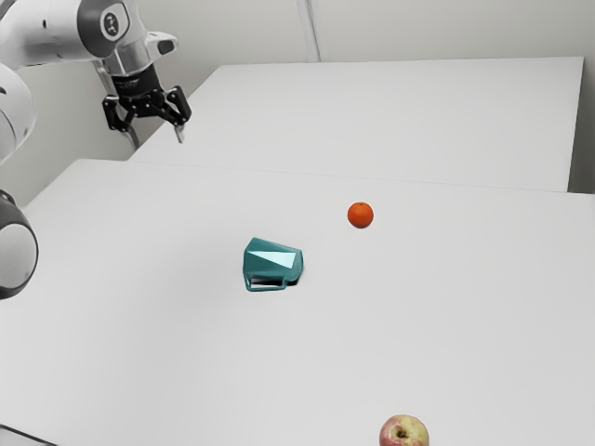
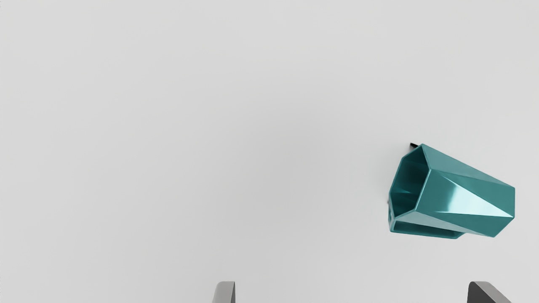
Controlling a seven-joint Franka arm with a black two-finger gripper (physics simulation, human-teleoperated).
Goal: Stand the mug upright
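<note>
My gripper [image 1: 156, 137] hangs clear of the surface [image 1: 167, 353], at between ten and eleven o'clock from the mug [image 1: 272, 256] in the exterior view. It is open and holds nothing: the greyish fingertips [image 2: 225, 293] stand wide apart, smooth and blunt at their ends. The surface under the mug is plain white, matte and even. Here the mug lies tipped on its side, its mouth toward nine o'clock and its narrower base toward three in the exterior view, with the handle [image 2: 425, 229] on the six o'clock side. It is glossy teal, cut in flat, slanting facets that meet at crisp edges; one bright triangular patch shines on its flank. The rim is angular, the hollow inside is darker, and the handle makes a thin, squared loop. From the mug, a round orange [image 1: 361, 215] with dull skin sits at two o'clock, and a smooth red-and-yellow apple [image 1: 403, 433] at about five, well apart from it.
</note>
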